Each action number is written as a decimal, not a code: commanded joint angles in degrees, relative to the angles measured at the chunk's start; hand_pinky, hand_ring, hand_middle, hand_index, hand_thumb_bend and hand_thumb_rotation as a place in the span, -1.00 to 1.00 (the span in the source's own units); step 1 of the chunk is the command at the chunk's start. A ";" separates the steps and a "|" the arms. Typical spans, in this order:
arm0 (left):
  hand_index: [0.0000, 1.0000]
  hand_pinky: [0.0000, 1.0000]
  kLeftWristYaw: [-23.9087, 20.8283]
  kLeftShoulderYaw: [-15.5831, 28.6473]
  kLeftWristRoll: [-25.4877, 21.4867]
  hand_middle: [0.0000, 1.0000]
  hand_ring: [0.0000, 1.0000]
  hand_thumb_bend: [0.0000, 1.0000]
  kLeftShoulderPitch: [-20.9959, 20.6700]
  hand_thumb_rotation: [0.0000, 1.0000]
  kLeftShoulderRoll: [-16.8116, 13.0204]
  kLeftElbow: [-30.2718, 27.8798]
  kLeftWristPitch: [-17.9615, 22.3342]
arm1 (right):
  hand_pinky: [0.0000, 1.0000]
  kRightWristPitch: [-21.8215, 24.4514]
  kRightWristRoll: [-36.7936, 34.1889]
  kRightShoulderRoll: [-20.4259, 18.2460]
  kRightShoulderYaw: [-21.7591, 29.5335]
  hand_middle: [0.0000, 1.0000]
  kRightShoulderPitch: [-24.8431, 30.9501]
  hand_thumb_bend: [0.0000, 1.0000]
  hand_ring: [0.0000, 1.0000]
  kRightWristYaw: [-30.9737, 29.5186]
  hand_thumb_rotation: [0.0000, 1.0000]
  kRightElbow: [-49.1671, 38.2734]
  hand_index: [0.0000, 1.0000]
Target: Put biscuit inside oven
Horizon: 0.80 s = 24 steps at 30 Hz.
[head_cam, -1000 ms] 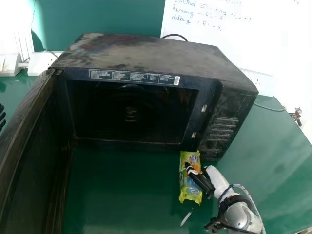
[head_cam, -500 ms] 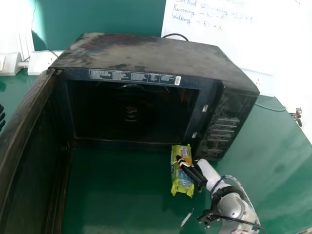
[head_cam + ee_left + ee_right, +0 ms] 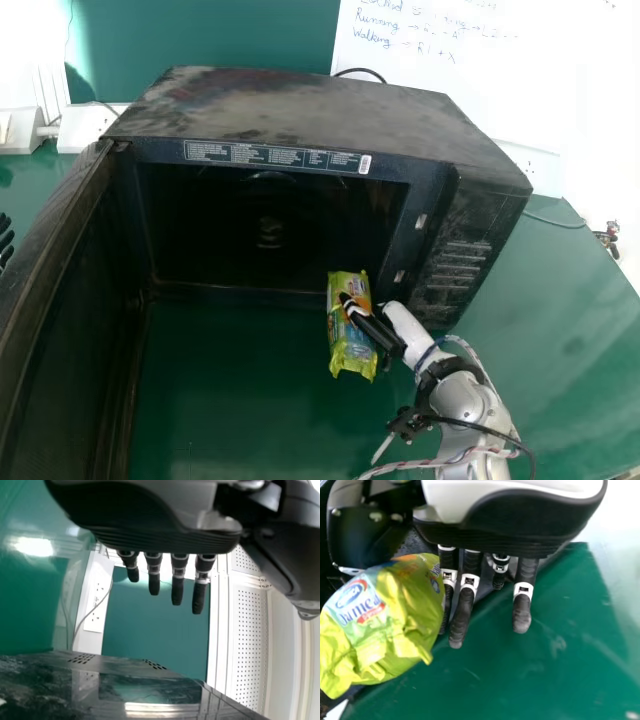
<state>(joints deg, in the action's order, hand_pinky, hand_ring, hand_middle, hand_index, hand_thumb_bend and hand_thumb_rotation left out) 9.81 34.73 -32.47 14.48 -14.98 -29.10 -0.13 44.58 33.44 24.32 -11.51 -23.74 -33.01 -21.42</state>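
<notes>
A: Item one, the biscuit packet. Where is it?

B: The biscuit packet (image 3: 346, 345), yellow-green, is at the front of the oven (image 3: 300, 112), toward the right side of the opening. Its far end overlaps the opening's lower edge in the head view; whether that end is past the sill, I cannot tell.

A: Held by what?

B: The right hand (image 3: 374, 327). It grips the packet from the right side, one dark finger lying across the top. In the right wrist view the packet sits on the thumb side, against the nearest of the fingers (image 3: 462, 615); the others extend nearly straight beside it.

A: Oven door?

B: The door (image 3: 65, 300) stands wide open on the left, and the inside is dark.

A: The left hand?

B: The left hand (image 3: 5, 240) is at the head view's left edge, beyond the door. Its fingers (image 3: 177, 580) are extended and apart, gripping nothing.

A: Surroundings?

B: A green table (image 3: 240, 390) under the oven, a cable (image 3: 358, 73) behind it, and a whiteboard (image 3: 430, 75) with handwriting at the back.
</notes>
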 commanded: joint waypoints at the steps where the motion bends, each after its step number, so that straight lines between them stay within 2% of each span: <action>1: 0.66 1.00 -0.30 -0.41 0.53 0.85 0.95 1.00 0.00 1.00 0.20 0.17 0.04 | -0.72 0.15 -0.62 -0.43 -0.53 -0.42 -1.66 0.05 -0.58 0.88 -0.72 0.35 -0.06; 6: 0.66 1.00 -0.15 -0.49 0.89 0.85 0.94 1.00 -0.47 1.00 0.22 1.01 0.27 | -0.67 0.01 -0.93 -0.83 -1.21 -0.39 -3.59 0.05 -0.54 1.70 -0.71 1.48 -0.06; 11: 0.66 1.00 0.12 -0.45 1.07 0.85 0.94 1.00 -0.53 1.00 -0.05 1.42 0.34 | -0.75 0.18 -2.16 -1.68 -1.03 -0.47 -5.61 0.05 -0.63 2.38 -0.71 2.75 -0.06; 21: 0.66 1.00 0.74 -0.08 0.80 0.85 0.95 1.00 -0.45 0.99 -0.04 1.62 0.52 | -0.55 -2.77 -4.25 -2.23 -1.61 -0.26 -10.08 0.05 -0.40 4.44 -0.70 7.44 -0.05; 24: 0.67 1.00 0.43 -0.11 1.03 0.85 0.95 1.00 -0.15 0.99 0.07 1.12 0.36 | -0.63 -3.83 -4.97 -2.61 -1.57 -0.35 -11.30 0.05 -0.49 5.07 -0.70 8.71 -0.06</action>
<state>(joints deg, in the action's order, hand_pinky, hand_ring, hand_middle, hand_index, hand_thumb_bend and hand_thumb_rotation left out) 10.30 34.53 -31.62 13.77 -14.98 -27.38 -0.09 42.15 29.35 22.37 -12.80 -33.20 -28.97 -12.94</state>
